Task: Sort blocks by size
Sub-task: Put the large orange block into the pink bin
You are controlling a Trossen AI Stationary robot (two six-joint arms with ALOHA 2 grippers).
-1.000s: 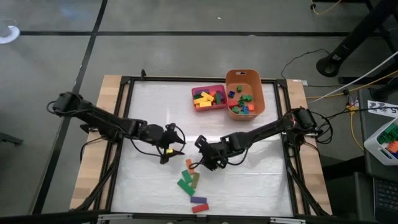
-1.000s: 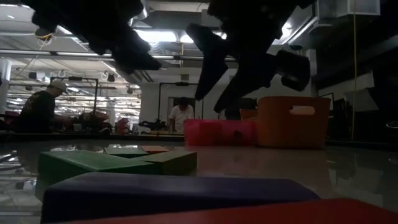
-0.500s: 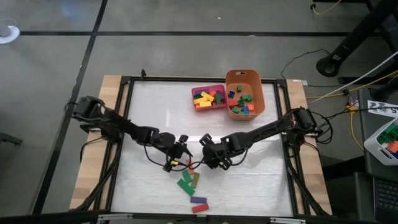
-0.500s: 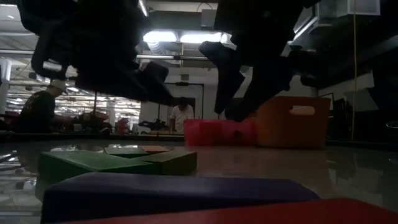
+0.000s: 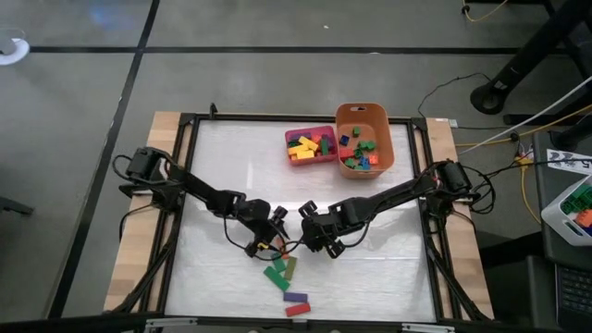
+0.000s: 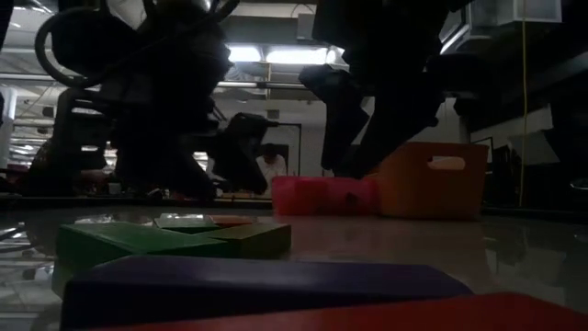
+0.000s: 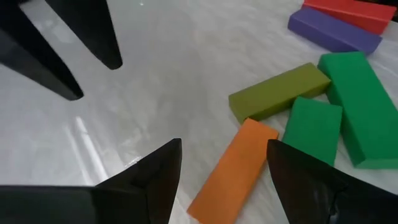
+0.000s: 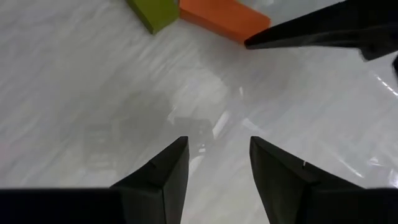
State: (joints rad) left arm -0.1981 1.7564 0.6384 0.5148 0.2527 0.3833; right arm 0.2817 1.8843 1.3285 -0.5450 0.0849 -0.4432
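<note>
— So, where's your left gripper (image 7: 224,158) rn?

— Low over the orange bar (image 7: 235,167), fingers apart w/ the bar between them, nothing held yet. Right gripper (image 8: 214,158) hangs just beside, also spread, empty.

— And the blocks?

— Six long bars left on the table (image 5: 222,157): orange, olive (image 7: 278,91), two green, purple, red. Rest are in the pink tray (image 5: 296,134) & orange tub (image 5: 384,139).

— Next?

— Prob. drop lower, square up on the bar, pinch.

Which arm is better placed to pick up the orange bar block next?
Left: its open gripper frames the orange bar block. The right gripper, also open, faces bare table beside it.
</note>
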